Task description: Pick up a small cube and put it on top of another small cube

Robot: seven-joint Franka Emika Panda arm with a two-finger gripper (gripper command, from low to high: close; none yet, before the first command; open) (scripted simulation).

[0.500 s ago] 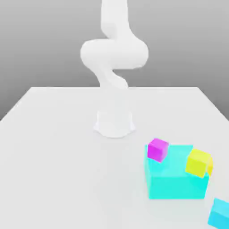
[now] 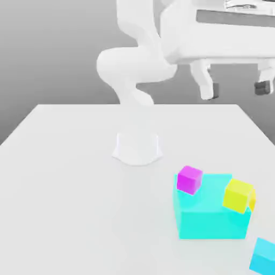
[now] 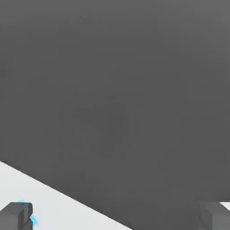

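Observation:
The small cyan cube [image 2: 264, 257] rests on the white table [image 2: 70, 177] at the near right corner of the exterior view, partly cut by the picture's edge. A magenta small cube [image 2: 189, 179] and a yellow small cube [image 2: 238, 195] lean on the top corners of a large cyan block [image 2: 212, 215]. High above that group, at the exterior view's upper right, my gripper [image 2: 235, 88] hangs open with its dark-tipped fingers [image 2: 208, 89] wide apart and nothing between them. In the hand view, a cyan sliver [image 3: 32, 220] peeks beside one fingertip [image 3: 15, 215].
The arm's white base [image 2: 137, 146] stands at the middle of the table, behind the blocks. The table's far edge [image 3: 67, 195] crosses the hand view against a grey backdrop. Bare table surface stretches across the exterior view's left.
The hand with its open fingers has come into the exterior view at the upper right, where half a second ago it was out of the picture. The cubes have not moved.

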